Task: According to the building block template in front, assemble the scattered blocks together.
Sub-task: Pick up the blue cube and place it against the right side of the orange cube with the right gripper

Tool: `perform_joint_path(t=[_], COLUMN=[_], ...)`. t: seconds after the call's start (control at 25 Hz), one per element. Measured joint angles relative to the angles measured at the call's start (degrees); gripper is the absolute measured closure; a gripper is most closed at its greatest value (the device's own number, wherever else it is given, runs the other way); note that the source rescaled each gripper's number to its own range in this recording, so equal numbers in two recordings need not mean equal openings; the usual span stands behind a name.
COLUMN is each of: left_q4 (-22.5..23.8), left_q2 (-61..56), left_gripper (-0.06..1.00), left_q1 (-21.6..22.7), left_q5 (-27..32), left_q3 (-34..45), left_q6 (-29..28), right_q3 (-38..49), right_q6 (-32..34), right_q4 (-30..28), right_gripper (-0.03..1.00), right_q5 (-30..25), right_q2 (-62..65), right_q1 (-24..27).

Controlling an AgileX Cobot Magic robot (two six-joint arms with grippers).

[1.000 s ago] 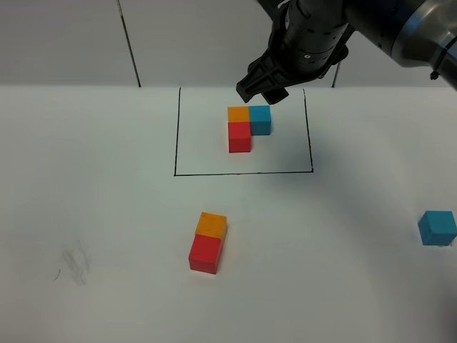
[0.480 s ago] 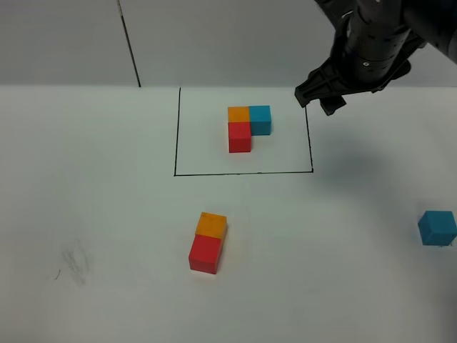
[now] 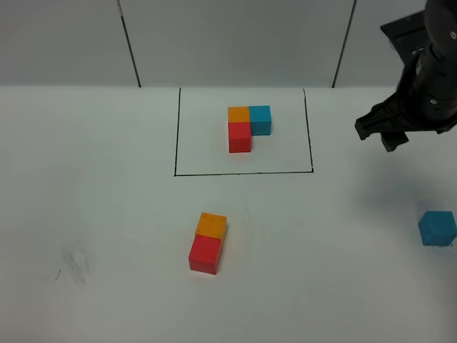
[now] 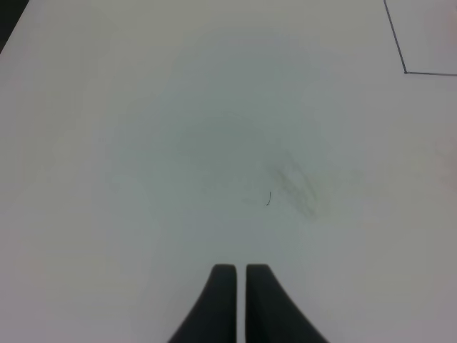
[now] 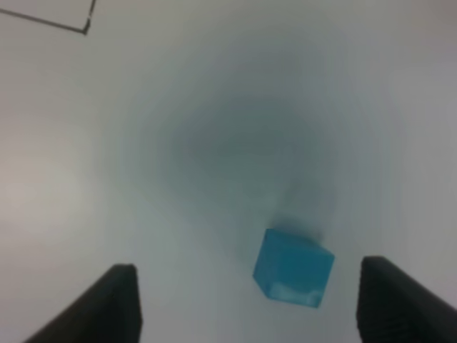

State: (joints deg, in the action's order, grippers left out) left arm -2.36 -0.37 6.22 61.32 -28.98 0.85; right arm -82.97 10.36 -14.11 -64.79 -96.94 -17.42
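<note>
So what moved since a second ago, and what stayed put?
The right claw swung from above the building block template over to the right, toward the loose blue cube, open and empty. Nothing was grabbed or dropped. The template, the touching orange cube and red cube, and the blue cube stayed put.

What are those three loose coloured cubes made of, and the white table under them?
The blue cube, red cube and orange cube look like matte foam or painted wood, I cannot tell which: flat colour, little shine. The table seems smooth white laminate or board, with a faint scuff.
</note>
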Motion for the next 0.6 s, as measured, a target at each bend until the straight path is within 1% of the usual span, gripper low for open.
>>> perform_joint_path(t=[0.36, 0.6], left_q4=[0.0, 0.0], left_q2=[0.0, 0.0], left_gripper=[0.94, 0.94], left_q1=[0.0, 0.0], left_q5=[0.0, 0.0], left_q3=[0.0, 0.0], left_q6=[0.0, 0.0], right_q3=[18.1, 26.9], right_q6=[5.7, 7.5], right_q4=[-0.4, -0.8], right_gripper=[0.14, 0.14], right_q5=[14.1, 24.1], right_q2=[2.9, 2.9], right_q1=[2.2, 5.5])
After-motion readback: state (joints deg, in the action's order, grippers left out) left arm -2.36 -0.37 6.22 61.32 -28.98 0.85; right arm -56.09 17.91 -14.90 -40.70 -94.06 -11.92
